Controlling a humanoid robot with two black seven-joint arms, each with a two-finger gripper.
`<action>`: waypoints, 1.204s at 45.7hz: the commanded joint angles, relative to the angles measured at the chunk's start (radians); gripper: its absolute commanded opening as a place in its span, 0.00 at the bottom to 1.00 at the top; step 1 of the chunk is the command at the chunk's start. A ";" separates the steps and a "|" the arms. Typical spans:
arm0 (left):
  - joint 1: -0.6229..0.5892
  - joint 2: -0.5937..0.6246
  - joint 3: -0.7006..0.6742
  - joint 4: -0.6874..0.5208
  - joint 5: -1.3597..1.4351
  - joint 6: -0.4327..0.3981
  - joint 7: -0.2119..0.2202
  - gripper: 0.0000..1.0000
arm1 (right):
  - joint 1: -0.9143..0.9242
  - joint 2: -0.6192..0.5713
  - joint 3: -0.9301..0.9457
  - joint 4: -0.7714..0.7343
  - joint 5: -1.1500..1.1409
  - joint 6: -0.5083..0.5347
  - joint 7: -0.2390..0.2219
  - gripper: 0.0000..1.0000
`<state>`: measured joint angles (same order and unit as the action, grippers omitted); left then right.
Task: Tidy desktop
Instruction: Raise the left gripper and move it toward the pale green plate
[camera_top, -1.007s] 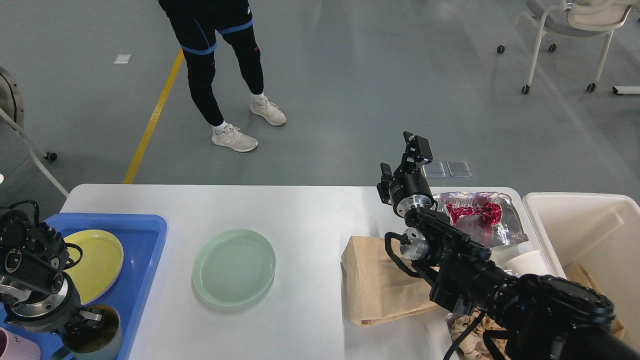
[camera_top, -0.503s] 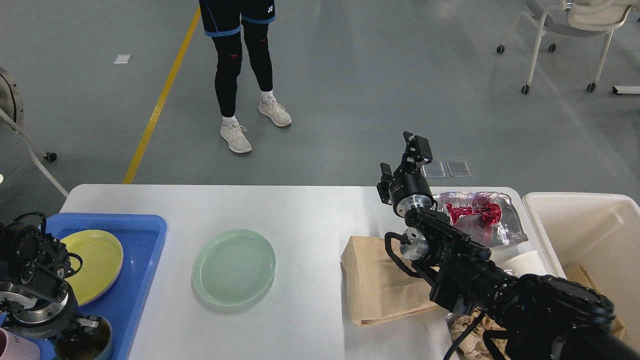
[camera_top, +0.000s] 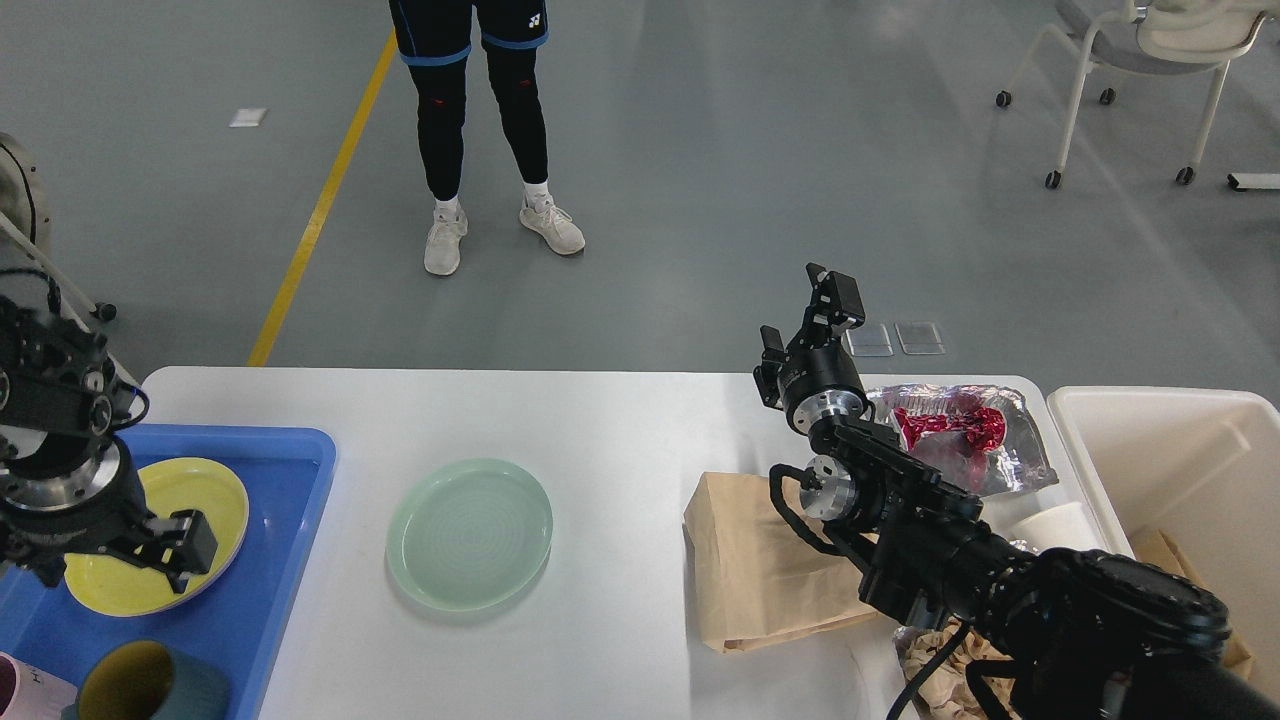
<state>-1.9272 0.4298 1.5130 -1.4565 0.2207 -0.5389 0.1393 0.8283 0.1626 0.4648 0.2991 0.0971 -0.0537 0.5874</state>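
The white desktop (camera_top: 600, 430) carries a pale green plate (camera_top: 468, 535) in the middle, a brown paper bag (camera_top: 750, 580) lying flat, and a silver foil wrapper with red inside (camera_top: 950, 430) at the back right. My left gripper (camera_top: 120, 555) hovers open and empty over a yellow plate (camera_top: 160, 590) in the blue tray (camera_top: 290, 500). A dark teal cup (camera_top: 140, 685) stands free in the tray's near end. My right gripper (camera_top: 808, 318) is raised over the table's far edge, open and empty, left of the foil wrapper.
A cream-white bin (camera_top: 1180, 470) stands at the right with brown paper inside. A white paper cup (camera_top: 1050, 525) and crumpled paper (camera_top: 940, 670) lie beside my right arm. A pink cup (camera_top: 25, 695) sits at the tray's corner. A person (camera_top: 480, 120) stands beyond the table.
My left gripper has let go of the teal cup and risen, moving back over the yellow plate. The person has shifted stance. My right arm has not moved.
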 joint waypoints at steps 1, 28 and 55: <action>-0.082 0.003 -0.048 0.063 -0.001 -0.006 -0.004 0.97 | 0.000 0.000 0.000 0.000 0.000 0.000 0.000 1.00; -0.217 -0.152 -0.102 0.120 -0.001 -0.009 -0.004 0.97 | 0.000 0.000 0.000 0.000 0.000 0.000 0.000 1.00; -0.200 -0.155 -0.102 0.122 -0.001 -0.013 -0.004 0.97 | 0.000 0.000 0.000 0.000 0.000 0.000 0.000 1.00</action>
<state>-2.1295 0.2737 1.4112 -1.3345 0.2204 -0.5523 0.1350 0.8283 0.1626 0.4648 0.2991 0.0973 -0.0537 0.5875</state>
